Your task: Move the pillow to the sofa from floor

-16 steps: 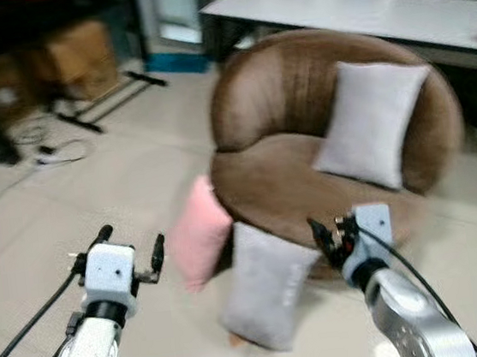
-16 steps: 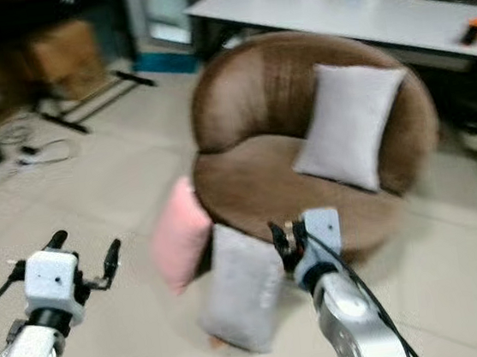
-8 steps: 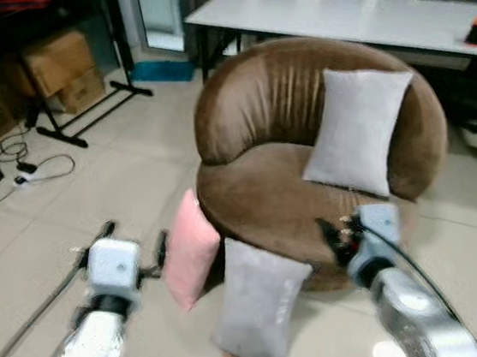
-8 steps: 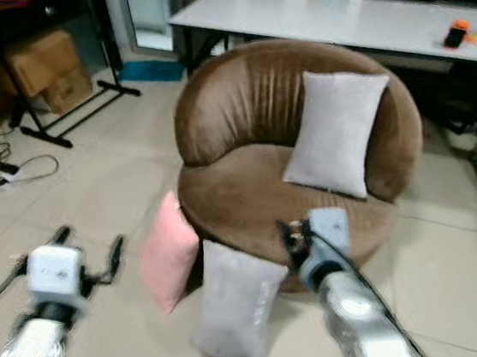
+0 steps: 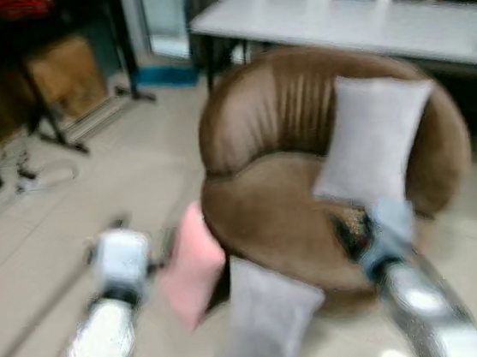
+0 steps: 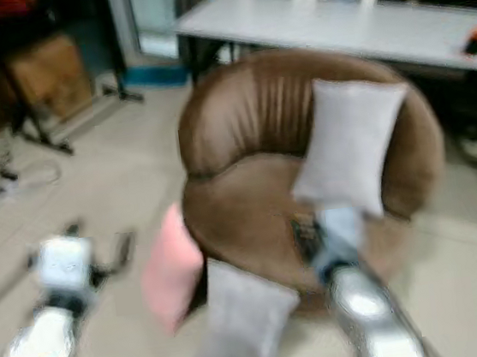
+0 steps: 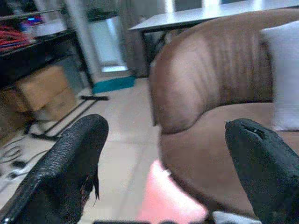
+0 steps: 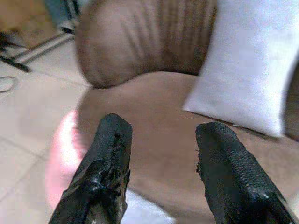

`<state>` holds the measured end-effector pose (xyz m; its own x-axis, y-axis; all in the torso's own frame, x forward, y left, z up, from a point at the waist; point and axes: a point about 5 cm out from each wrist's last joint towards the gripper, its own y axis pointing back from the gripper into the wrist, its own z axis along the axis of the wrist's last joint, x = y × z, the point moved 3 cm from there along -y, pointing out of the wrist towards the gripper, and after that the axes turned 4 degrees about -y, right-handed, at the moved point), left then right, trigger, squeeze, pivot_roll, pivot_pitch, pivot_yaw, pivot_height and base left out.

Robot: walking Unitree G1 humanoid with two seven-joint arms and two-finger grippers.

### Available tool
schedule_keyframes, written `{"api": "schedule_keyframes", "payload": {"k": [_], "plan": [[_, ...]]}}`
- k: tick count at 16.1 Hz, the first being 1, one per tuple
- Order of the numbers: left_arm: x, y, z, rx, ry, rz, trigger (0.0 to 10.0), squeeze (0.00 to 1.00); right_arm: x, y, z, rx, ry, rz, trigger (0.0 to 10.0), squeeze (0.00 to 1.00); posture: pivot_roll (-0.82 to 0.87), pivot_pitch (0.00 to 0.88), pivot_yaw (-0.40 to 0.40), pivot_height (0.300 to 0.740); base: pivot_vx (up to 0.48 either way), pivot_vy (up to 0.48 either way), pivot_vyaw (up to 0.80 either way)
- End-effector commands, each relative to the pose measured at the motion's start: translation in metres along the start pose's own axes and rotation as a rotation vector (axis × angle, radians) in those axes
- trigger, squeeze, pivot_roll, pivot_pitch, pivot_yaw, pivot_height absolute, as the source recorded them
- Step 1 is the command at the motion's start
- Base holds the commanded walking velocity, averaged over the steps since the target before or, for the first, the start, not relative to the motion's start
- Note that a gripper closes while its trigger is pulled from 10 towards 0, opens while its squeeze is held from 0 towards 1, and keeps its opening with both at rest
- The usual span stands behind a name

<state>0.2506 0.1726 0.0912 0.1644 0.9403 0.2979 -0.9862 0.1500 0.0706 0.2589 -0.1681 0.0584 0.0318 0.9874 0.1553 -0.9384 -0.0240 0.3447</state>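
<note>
Both claws, left claw [image 7: 163,154] and right claw [image 8: 161,154], gape empty before the round brown velvety sofa [image 5: 282,182].

The round brown sofa [image 5: 280,165] looks covered in a soft, velvety cloth with a faint sheen, its back drawn into vertical ribs. The grey pillow [image 5: 378,137] leaning on it is matt woven cloth, as are the grey pillow on the floor [image 5: 268,326] and the pink pillow [image 5: 192,265] beside it. The floor [image 5: 69,206] is pale, smooth tile with a slight gloss. The left gripper [image 7: 163,158] and right gripper [image 8: 161,163] each have 2 black fingers [image 7: 70,158] with a finely textured, rubbery matt skin. The arms [image 5: 425,304] are glossy silver. The cardboard boxes [image 5: 62,69] are plain brown and dull, and the table [image 5: 350,19] top is smooth white.
</note>
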Motion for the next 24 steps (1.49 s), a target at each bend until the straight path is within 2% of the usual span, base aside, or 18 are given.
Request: {"api": "schedule_keyframes", "payload": {"k": [1,5,6,12,19,24], "plan": [[0.0098,0.0026,-0.0037,0.016,-0.020,0.028,10.0,0.09,0.0128,-0.0027,0.0068,-0.027,-0.006,0.042,10.0,0.00,-0.03,0.000,-0.048,0.740,0.292,0.000,0.00],[0.0115,0.0048,-0.0042,0.002,-0.030,0.039,10.0,0.07,0.0119,-0.0029,0.0085,-0.040,0.004,0.042,10.0,0.00,-0.03,0.000,-0.054,0.740,0.072,0.000,0.00],[0.0109,0.0056,-0.0050,0.002,-0.059,0.036,10.0,0.06,0.0089,-0.0032,0.0063,-0.031,-0.006,0.036,10.0,0.00,-0.03,0.000,-0.059,0.725,0.000,0.000,0.00],[0.0074,0.0066,-0.0074,0.003,-0.075,0.055,10.0,0.07,0.0070,-0.0043,0.0090,-0.038,-0.001,0.030,10.0,0.00,-0.03,0.000,-0.070,0.670,0.000,0.000,0.00],[0.0146,0.0066,-0.0081,0.005,-0.083,0.107,10.0,0.06,0.0114,-0.0086,0.0099,-0.039,-0.009,0.043,10.0,0.00,-0.02,0.000,-0.073,0.606,0.000,0.000,0.00],[0.0134,0.0053,-0.0066,-0.008,-0.071,0.099,10.0,0.07,0.0118,-0.0096,0.0111,-0.040,-0.005,0.047,10.0,0.00,-0.03,0.000,-0.071,0.601,0.000,0.000,0.00]]}}
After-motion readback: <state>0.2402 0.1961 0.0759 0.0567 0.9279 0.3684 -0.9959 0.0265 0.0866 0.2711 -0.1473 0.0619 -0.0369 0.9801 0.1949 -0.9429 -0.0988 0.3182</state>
